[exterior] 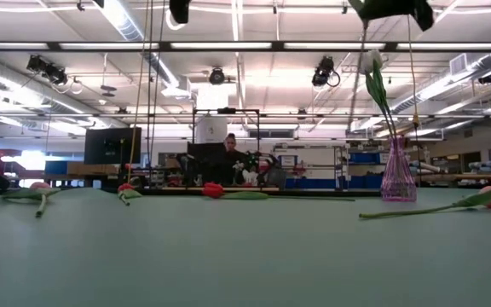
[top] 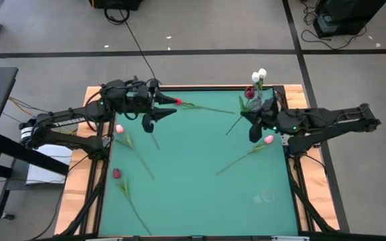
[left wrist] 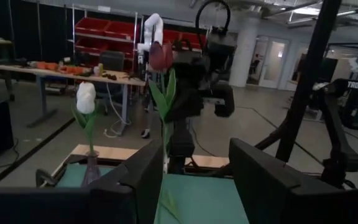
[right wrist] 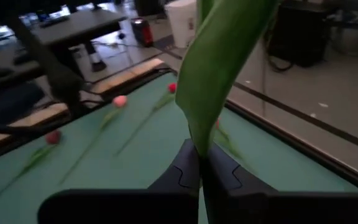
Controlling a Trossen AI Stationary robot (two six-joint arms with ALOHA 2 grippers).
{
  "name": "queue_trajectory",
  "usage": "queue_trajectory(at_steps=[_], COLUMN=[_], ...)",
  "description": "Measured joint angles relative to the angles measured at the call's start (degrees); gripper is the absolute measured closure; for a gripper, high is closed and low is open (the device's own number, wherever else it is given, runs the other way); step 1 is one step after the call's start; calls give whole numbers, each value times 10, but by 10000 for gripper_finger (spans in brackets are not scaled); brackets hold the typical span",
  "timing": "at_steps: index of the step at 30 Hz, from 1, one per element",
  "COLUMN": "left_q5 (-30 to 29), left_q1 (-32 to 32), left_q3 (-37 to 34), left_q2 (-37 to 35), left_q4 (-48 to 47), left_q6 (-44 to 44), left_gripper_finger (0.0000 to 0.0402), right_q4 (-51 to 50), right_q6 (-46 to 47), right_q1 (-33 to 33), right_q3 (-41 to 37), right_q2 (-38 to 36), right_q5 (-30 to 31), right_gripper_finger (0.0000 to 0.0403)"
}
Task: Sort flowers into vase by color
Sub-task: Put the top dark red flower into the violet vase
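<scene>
In the high view, the left gripper (top: 158, 120) sits in the upper left part of the green table (top: 200, 194), its dark fingers pointing right. A red tulip (top: 177, 102) lies on the mat just above and to the right of it, with the stem running on to the right. The right gripper (top: 254, 127) hangs at the upper right, close below the vase (top: 265, 100). That vase already holds white tulips (top: 259, 75), with a dark red head beside them. Pink tulips lie at left (top: 119, 128) and at right (top: 268, 139), and another red one (top: 116, 173) lies at lower left.

In the low view, the vase (exterior: 397, 175) stands at right with a stem and leaves rising to a white tulip head below the dark gripper. The red tulip (exterior: 214, 190) lies flat at centre.

In the left wrist view, the left gripper's fingers (left wrist: 266, 180) stand apart with nothing between them. Beyond them the right arm holds a dark red tulip (left wrist: 161, 56) upright, next to a white one (left wrist: 86, 98) in the vase.

In the right wrist view, the right gripper (right wrist: 199, 174) is closed tight on a green stem with a broad leaf (right wrist: 219, 62), its long axis upright.

The coming move seems to turn on that upright stem: it has to go down into the vase neck just beside the jaws. The right arm is the nearer one.
</scene>
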Motion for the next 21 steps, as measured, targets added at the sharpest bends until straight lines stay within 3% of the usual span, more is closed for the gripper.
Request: queue_trajectory(at_steps=[14,21], left_q5=[-1,-1], left_q1=[0,0], left_q3=[0,0], left_q2=[2,2], left_q4=[-1,-1], left_q6=[-2,-2], left_gripper_finger=[214,214], right_q4=[-206,-200], right_q6=[50,-37], right_q1=[-88,-164], right_q3=[0,0], right_q2=[-114,-152], right_q5=[132,179], right_gripper_finger=[398,398])
